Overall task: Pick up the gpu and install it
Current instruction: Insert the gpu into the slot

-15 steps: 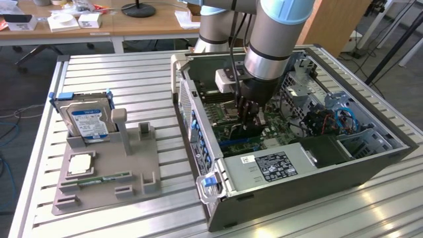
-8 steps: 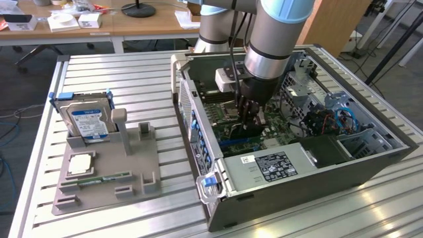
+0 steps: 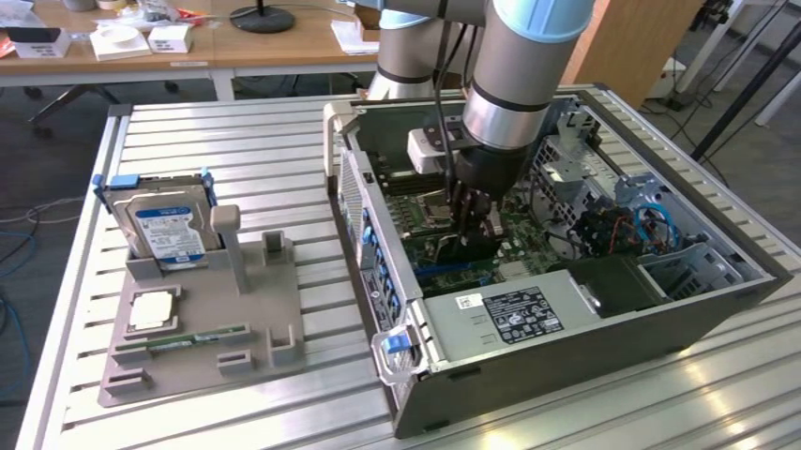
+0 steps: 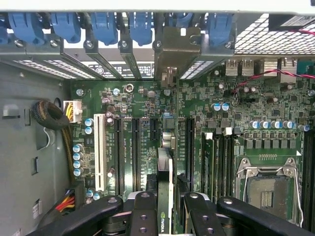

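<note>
end effector [image 4: 165,204] grips gpu [image 4: 165,164] on edge, long axis along slots [image 4: 134,152], bracket [image 4: 176,46] toward case wall [image 4: 44,64].

The arm [image 3: 520,66] was built of silver-grey cylindrical tubes with pale blue joint caps; a black cable [image 3: 437,84] was run down beside it. The gripper [image 3: 475,234] was finished in black, its fingers [image 4: 142,216] dotted with round screw holes.
</note>
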